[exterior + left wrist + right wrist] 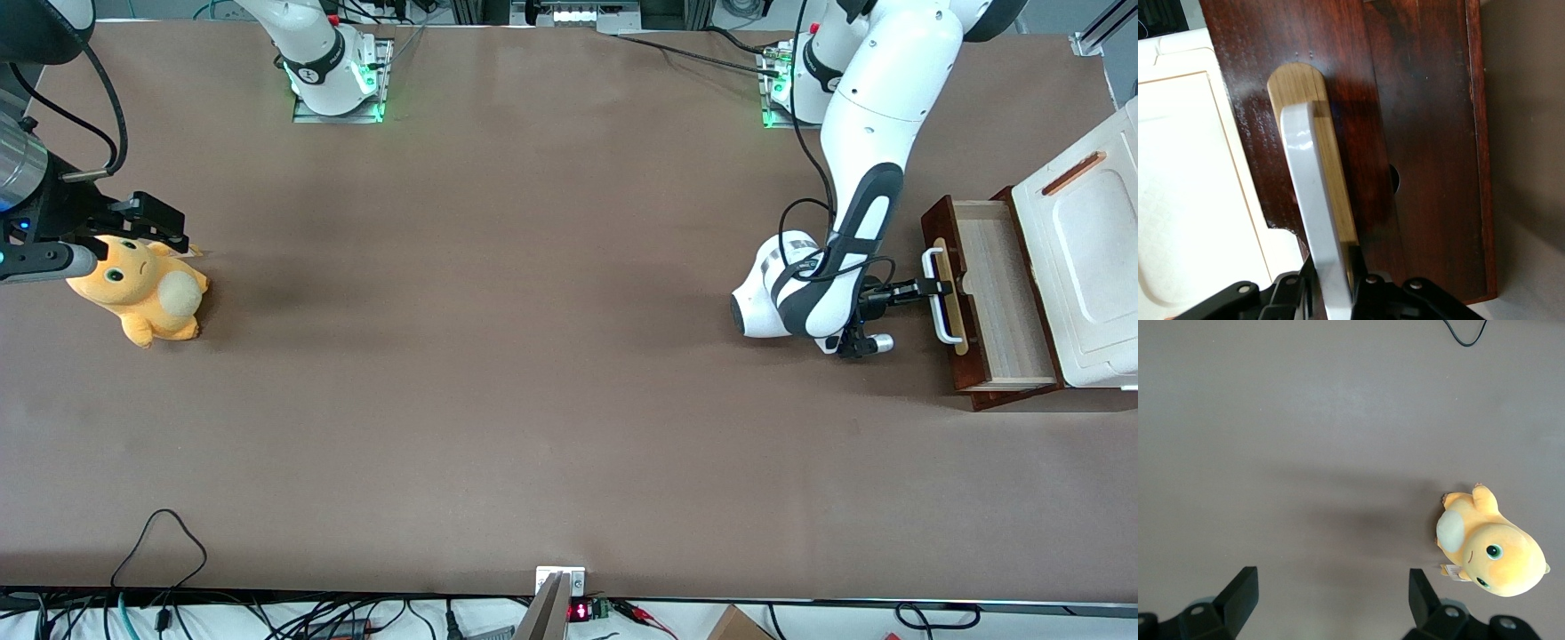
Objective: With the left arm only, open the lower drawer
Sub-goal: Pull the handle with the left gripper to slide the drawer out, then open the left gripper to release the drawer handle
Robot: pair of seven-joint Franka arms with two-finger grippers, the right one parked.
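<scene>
The lower drawer is dark reddish-brown wood and stands pulled out of the white box, its pale wood inside showing. On its front a white U-shaped handle sits on a pale wood strip. The left arm reaches down in front of the drawer. Its black gripper is shut on the white handle, one black finger on each side of the bar, pressed against it.
The white box has a thin brown slot on top. A yellow plush toy lies toward the parked arm's end of the table. Brown table surface spreads between them. Cables hang along the table edge nearest the front camera.
</scene>
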